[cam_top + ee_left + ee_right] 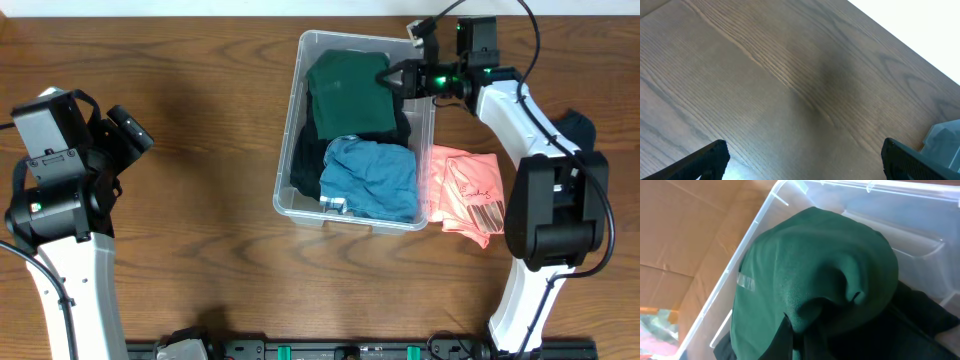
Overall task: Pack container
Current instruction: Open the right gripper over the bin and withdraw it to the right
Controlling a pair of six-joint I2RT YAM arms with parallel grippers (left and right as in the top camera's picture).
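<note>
In the upper middle of the wooden table [200, 220] sits the clear container [340, 218], its long sides running away from the robot's base. It holds three folded garments. A green garment [350, 95] fills the far half, a blue garment [370, 178] lies in the near half against the right wall, and a black garment [303, 160] shows along the left wall and under the other two. A pink garment [465, 190] lies flat on the table just outside the container's right wall, touching or nearly touching it.

The right gripper [392, 78] reaches in over the container's far right corner, at the right edge of the green garment. In the right wrist view the green cloth is drawn up into a bunched fold that narrows to the bottom edge of the picture, where the dark fingers meet; they are clamped together on that fold. A small pale tag [746, 281] shows on the cloth's left side, near the container's side wall.

The left gripper [807, 161] is well apart from the container, over bare wood on the left side of the table. Its two dark fingertips [710, 157] stand wide apart at the bottom corners of the left wrist view with nothing between them. A corner of the container shows at the right edge of that view.
</note>
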